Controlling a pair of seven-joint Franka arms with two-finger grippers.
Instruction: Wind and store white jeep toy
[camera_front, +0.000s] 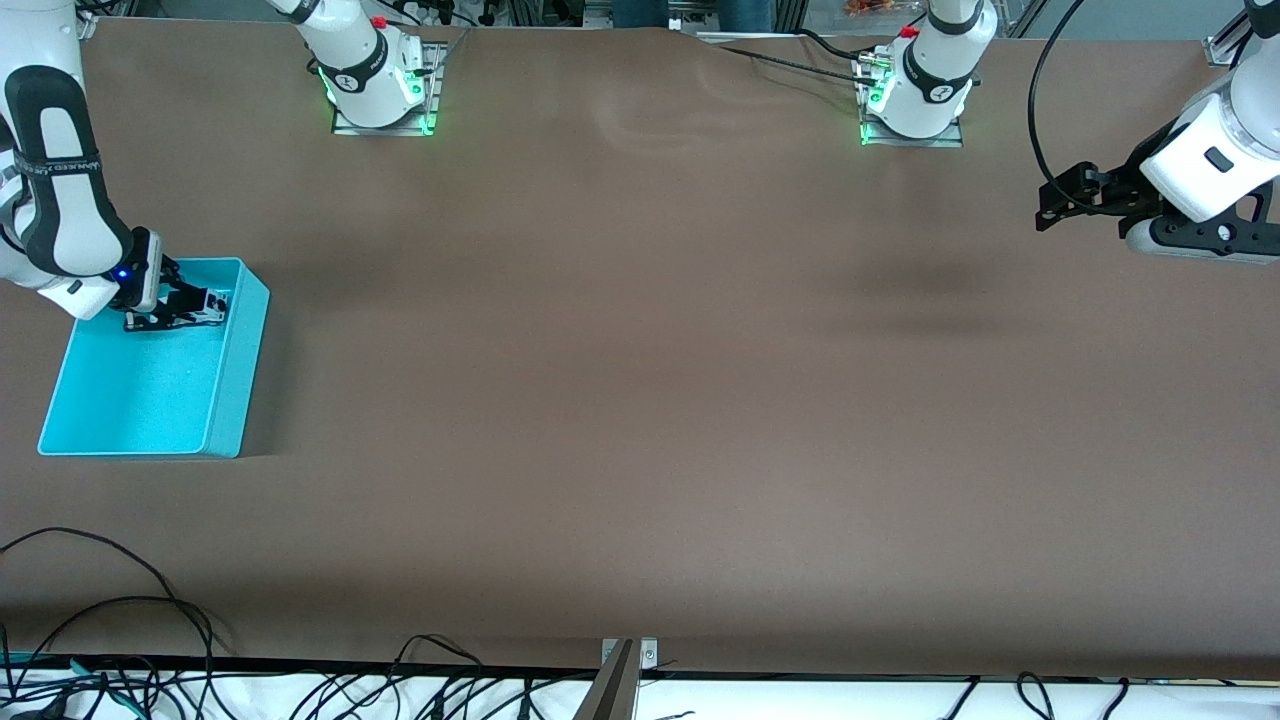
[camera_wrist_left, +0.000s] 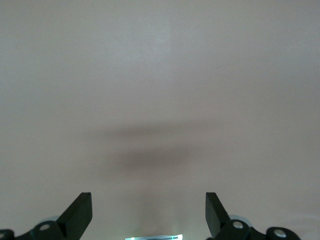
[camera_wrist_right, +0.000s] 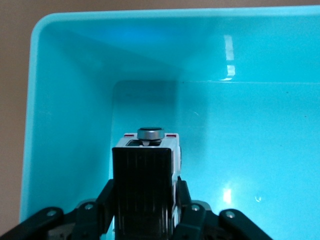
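Observation:
The white jeep toy (camera_front: 215, 300) with its black roof sits between the fingers of my right gripper (camera_front: 203, 306), low inside the turquoise bin (camera_front: 240, 380), at the corner nearest the right arm's base. In the right wrist view the jeep toy (camera_wrist_right: 142, 170) points away from the camera, a round grey spare wheel at its end. The right gripper (camera_wrist_right: 145, 200) is opening around it above the bin's floor (camera_wrist_right: 240, 150). My left gripper (camera_front: 1048, 205) waits in the air over the table at the left arm's end. This left gripper (camera_wrist_left: 148, 207) is open and holds nothing.
The brown table (camera_front: 640, 350) stretches between the two arms. Black cables (camera_front: 120, 640) lie along the edge nearest the front camera. Both arm bases (camera_front: 380, 90) stand at the table's edge farthest from that camera.

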